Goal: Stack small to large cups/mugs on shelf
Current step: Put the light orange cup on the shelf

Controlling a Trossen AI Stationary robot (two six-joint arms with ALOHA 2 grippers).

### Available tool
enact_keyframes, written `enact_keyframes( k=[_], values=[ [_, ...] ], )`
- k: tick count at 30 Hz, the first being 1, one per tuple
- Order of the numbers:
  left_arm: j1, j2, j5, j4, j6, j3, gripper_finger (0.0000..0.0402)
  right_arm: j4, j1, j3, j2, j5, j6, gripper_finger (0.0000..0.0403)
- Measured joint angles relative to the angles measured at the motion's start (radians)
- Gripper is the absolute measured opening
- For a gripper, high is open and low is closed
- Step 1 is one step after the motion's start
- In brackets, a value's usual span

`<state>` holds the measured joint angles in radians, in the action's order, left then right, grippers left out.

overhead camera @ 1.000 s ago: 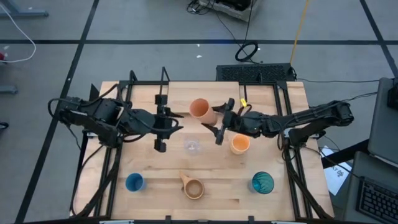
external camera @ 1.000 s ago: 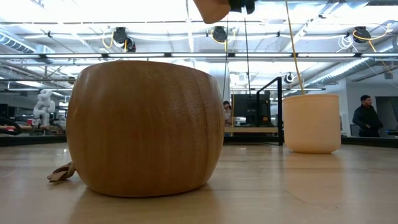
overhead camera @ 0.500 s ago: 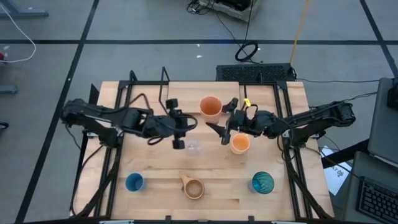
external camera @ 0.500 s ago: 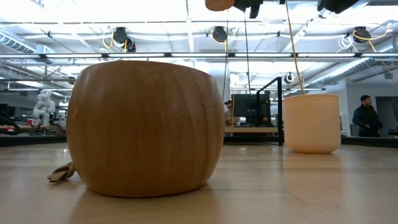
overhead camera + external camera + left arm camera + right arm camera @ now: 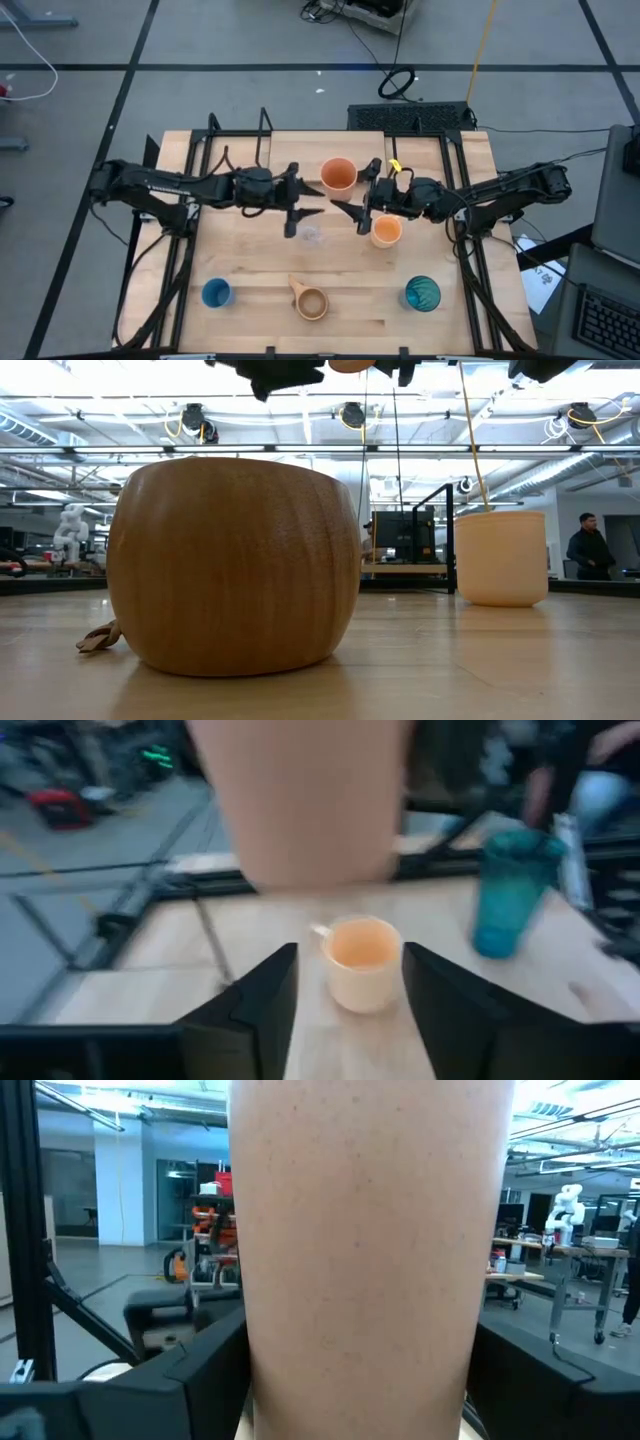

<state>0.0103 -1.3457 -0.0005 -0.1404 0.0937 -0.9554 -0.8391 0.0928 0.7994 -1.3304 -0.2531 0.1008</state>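
Here we see the right gripper (image 5: 352, 205) clamped on an orange cup (image 5: 338, 174) — held upright in the air near the table's (image 5: 450, 320) far edge. The left gripper (image 5: 300, 203) reaches in from the left, fingers parted and empty, just beside that cup, above the tiny clear cup (image 5: 312, 235).

Over the last second the left gripper (image 5: 303, 213) has moved rightward and down through the air toward the orange cup, its fingers parting wider, while the right gripper (image 5: 353, 208) turned its held orange cup (image 5: 338, 174) from tilted to upright.
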Motion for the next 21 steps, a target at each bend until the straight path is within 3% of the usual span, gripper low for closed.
enact_keyframes(
  k=[6, 13, 21],
  values=[
    [-0.012, -0.007, 0.004, -0.218, -0.05, 0.086, 0.0278, -0.01, 0.0, 0.0, -0.002, 0.0, -0.01, 0.0295],
    [-0.012, -0.008, 0.024, -0.302, -0.103, 0.093, 0.0387, -0.019, 0.0, 0.001, -0.017, 0.012, -0.033, 0.0295],
    [-0.016, -0.029, 0.023, -0.378, -0.128, 0.093, 0.0378, -0.076, -0.002, 0.001, -0.044, 0.046, -0.036, 0.0295]
  ],
)
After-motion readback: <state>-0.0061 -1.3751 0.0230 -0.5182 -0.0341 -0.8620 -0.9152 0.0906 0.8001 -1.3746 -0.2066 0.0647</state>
